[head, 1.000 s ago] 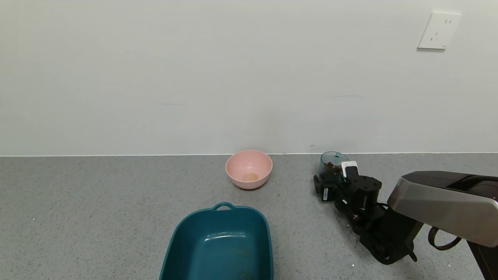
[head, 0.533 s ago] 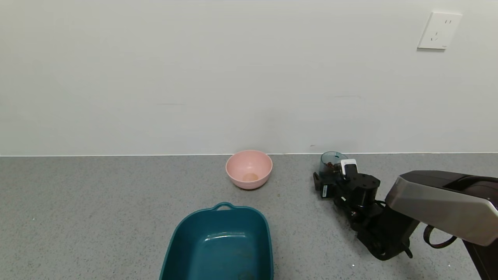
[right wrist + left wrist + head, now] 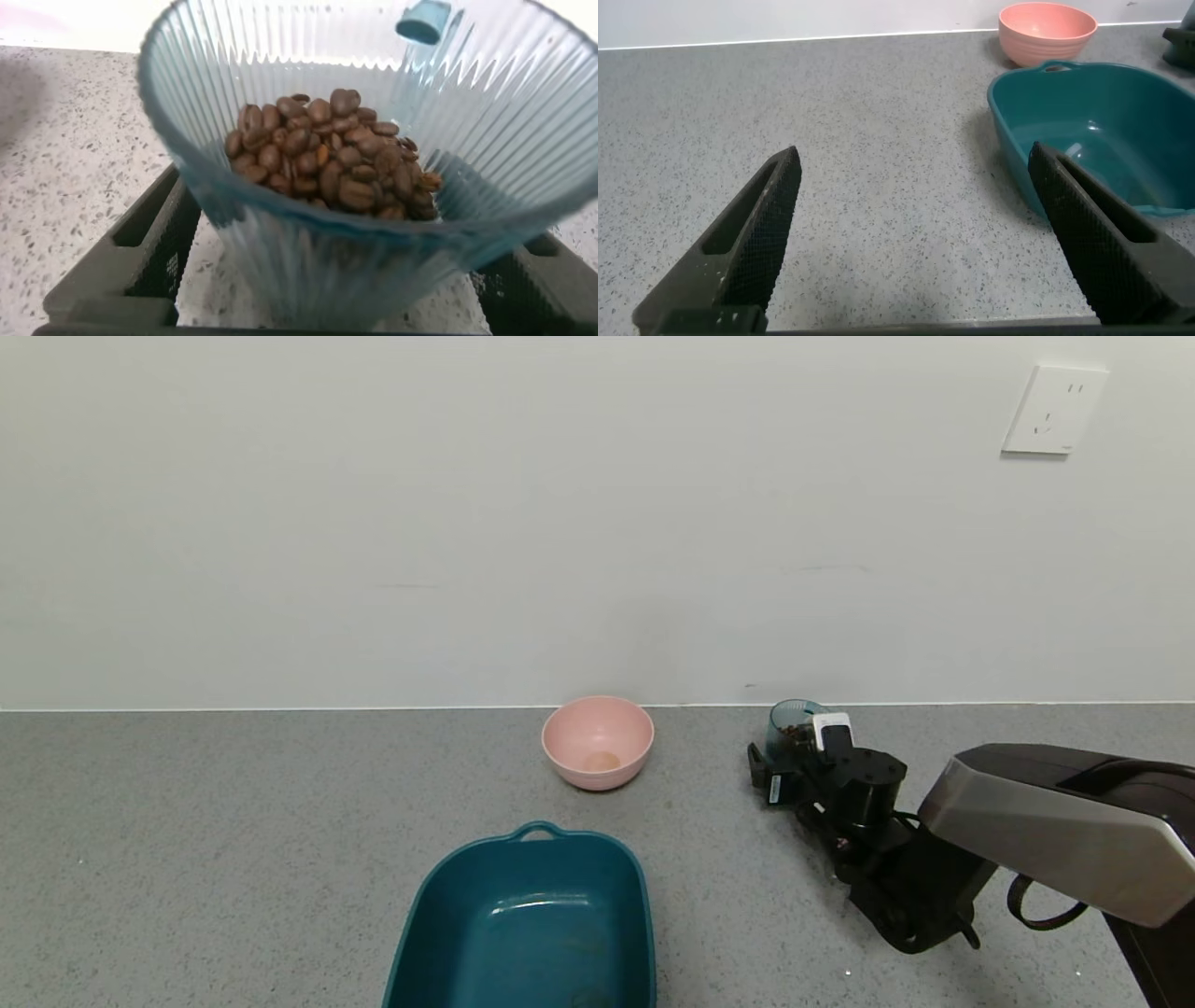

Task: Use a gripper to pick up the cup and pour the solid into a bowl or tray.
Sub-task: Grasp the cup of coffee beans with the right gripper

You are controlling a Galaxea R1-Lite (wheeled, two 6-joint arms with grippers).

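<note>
The ribbed blue-grey cup (image 3: pixel 787 721) stands upright at the back right of the counter, near the wall. It holds dark brown beans (image 3: pixel 327 159). My right gripper (image 3: pixel 795 756) is open, with one finger on each side of the cup (image 3: pixel 336 257). A strip of counter shows between the cup wall and one of its fingers (image 3: pixel 131 252). The pale pink bowl (image 3: pixel 597 742) stands to the left of the cup and looks empty. My left gripper (image 3: pixel 915 215) is open and empty over bare counter, out of the head view.
A teal tray (image 3: pixel 527 924) with a handle sits at the front middle, empty; it also shows in the left wrist view (image 3: pixel 1092 131) beside the pink bowl (image 3: pixel 1046 28). The white wall runs close behind the cup and bowl. The grey speckled counter (image 3: pixel 233 849) stretches left.
My right arm has moved a little forward and left, bringing the fingers further around the cup. The cup, bowl and tray have not moved.
</note>
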